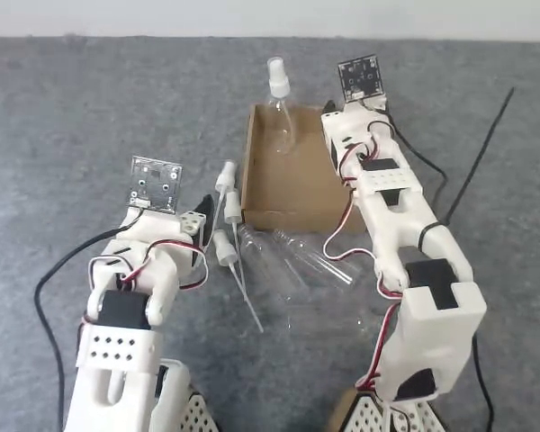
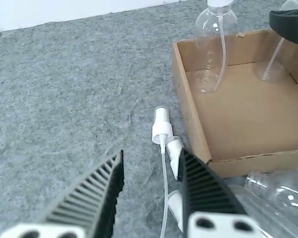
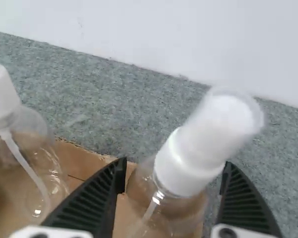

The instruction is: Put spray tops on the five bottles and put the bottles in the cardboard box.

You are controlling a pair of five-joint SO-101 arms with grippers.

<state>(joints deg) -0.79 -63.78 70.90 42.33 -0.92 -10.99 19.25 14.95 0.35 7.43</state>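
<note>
Over the cardboard box (image 1: 288,184), the right gripper (image 3: 173,168) is part open around a capped bottle (image 3: 164,206), its black jaws to either side just under the white spray top. From the left wrist view we judge the base to be on the box floor, though the angle leaves that uncertain. A second capped bottle (image 1: 282,117) stands upright just beside it at the far end of the box.

On the grey mat (image 1: 90,108) beside the box's near wall, the left gripper (image 2: 150,152) hangs with its jaws part open and nothing in them, low over a cluster of loose spray tops (image 2: 161,129). Uncapped bottles (image 1: 310,256) lie on their sides in front of the box.

We see two hazards. The bottle between the right jaws is tall, light and empty, so a jaw brushing it on the way out could tip it into its neighbour. On the left, the tops lie close together with their long dip tubes crossing, so a closing grip could catch two at once or flick one away.

We can read no label, brand or writing on bottles, tops or box.
</note>
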